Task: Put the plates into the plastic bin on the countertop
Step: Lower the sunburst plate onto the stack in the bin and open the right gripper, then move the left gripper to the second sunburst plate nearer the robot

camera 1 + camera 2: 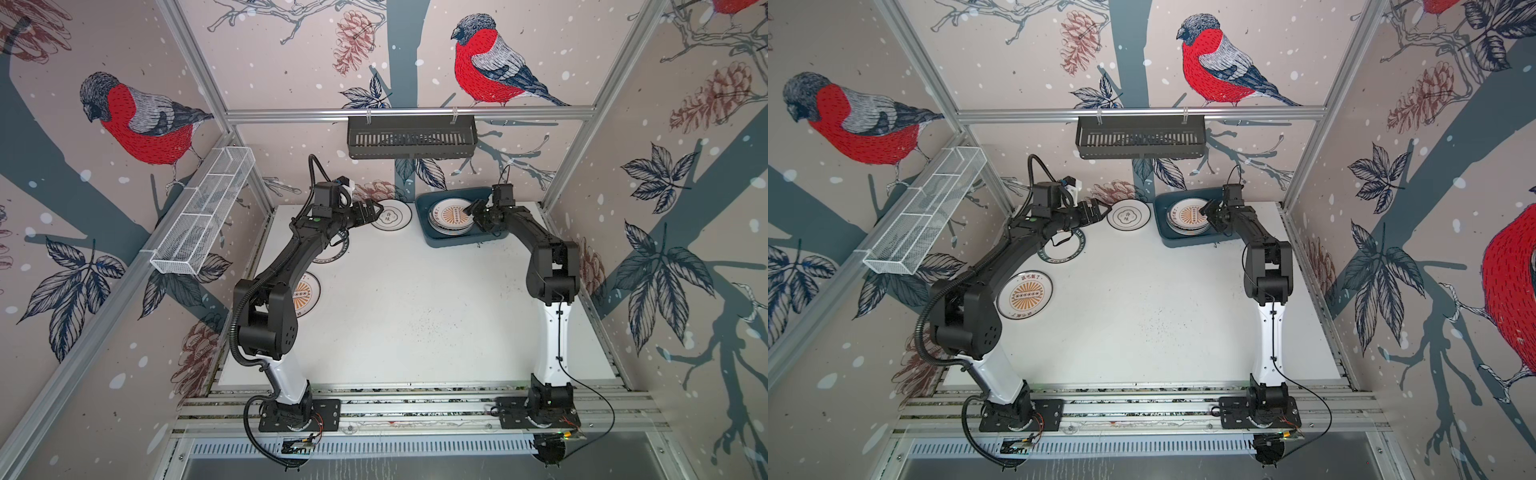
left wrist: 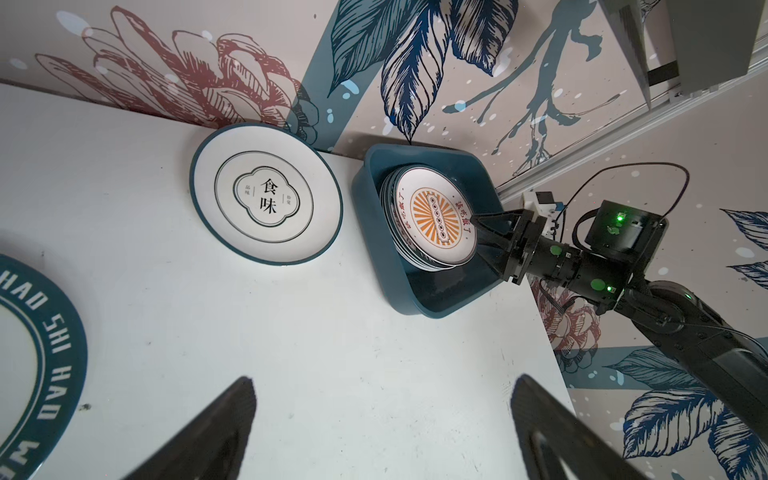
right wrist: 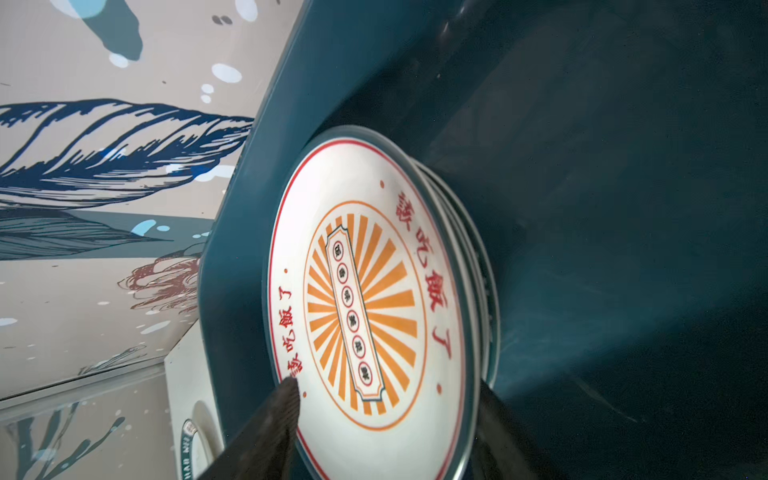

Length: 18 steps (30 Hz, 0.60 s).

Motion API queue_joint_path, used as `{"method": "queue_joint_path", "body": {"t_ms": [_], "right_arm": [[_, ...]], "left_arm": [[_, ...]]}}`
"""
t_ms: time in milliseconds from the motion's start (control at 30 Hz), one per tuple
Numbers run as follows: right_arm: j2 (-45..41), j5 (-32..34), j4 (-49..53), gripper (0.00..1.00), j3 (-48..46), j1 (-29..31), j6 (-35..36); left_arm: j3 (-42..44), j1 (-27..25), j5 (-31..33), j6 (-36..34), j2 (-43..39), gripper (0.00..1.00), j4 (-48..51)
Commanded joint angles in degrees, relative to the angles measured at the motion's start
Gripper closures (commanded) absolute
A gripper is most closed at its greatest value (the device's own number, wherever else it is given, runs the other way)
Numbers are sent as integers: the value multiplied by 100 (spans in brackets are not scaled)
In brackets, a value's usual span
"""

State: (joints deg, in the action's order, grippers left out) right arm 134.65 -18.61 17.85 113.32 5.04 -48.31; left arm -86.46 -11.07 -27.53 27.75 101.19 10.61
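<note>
Cloud-emblem plate (image 1: 390, 215) lies flat just ahead of wide-open left fingers (image 1: 376, 210), nearer that arm; right fingers (image 1: 473, 208) parted, straddling sunburst plate (image 1: 451, 217) rim in bin (image 1: 422, 216).

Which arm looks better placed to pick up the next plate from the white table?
Probably the left. The left gripper hovers open right beside the cloud-emblem plate on the countertop, while the right gripper is at the plastic bin, over the stacked plates.
</note>
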Motion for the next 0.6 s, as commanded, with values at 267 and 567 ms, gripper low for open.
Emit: {"method": "queue_joint_path", "body": {"t_ms": [267,567], "right_arm": [[-86,244,439,31,233,295,393],[-462,503,544,26,-90,435,559]], "left_arm": [[833,322,521,457,-600,4,101],[1666,747,1047,941,-1231,4,539]]}}
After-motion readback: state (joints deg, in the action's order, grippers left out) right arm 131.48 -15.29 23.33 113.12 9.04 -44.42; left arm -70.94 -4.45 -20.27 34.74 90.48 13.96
